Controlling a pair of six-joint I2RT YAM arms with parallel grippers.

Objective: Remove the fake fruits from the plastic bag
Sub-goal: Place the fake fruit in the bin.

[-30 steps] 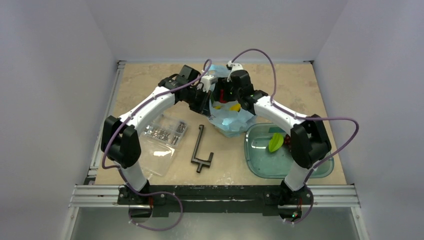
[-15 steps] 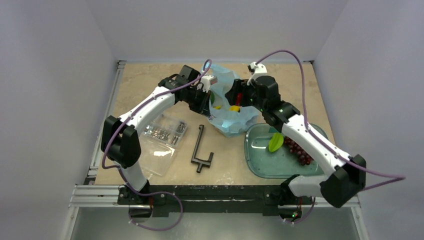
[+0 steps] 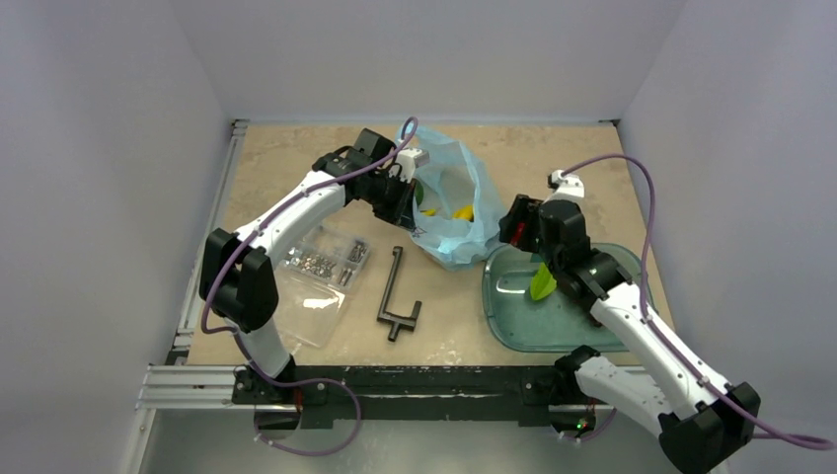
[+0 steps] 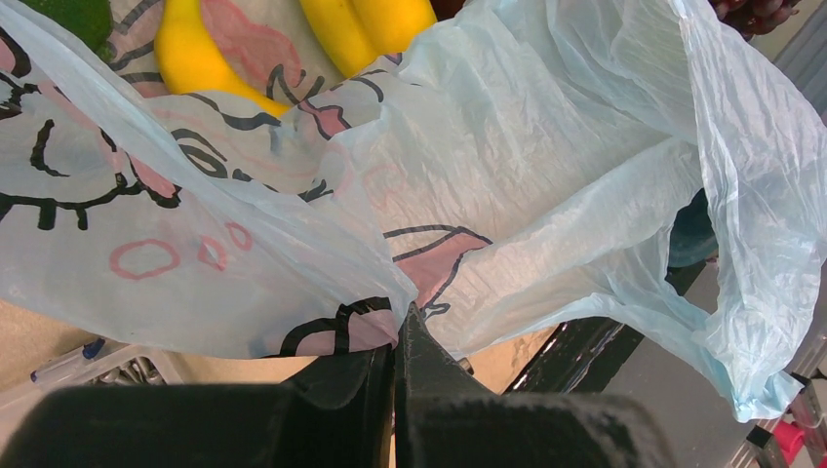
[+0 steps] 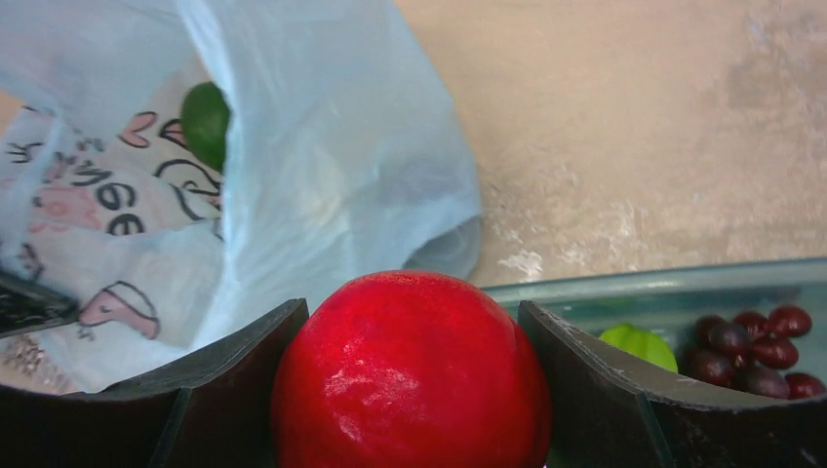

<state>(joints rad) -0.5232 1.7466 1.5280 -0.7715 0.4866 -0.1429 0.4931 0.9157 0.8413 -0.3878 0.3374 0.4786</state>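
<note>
Left pincer (image 4: pixel 398 327) tight on plastic bag (image 4: pixel 546 195), arm stretched forward; right pincer (image 5: pixel 410 317) around red apple (image 5: pixel 410 390).

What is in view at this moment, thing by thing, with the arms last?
plastic bag: one, light blue with a printed graphic, mid-table, mouth open
bananas: one bunch, yellow, inside the bag
green fruit: one, green, inside the bag
red apple: one, red, in the right gripper at the tray's far rim
tray: one, teal, right of the bag
green piece: one, light green, in the tray
grapes: one bunch, dark red, in the tray
screw box: one, clear, left of the tool
black tool: one, black, between screw box and tray
table: one, beige
left gripper: shut on the bag's edge
right gripper: closed around the apple
</note>
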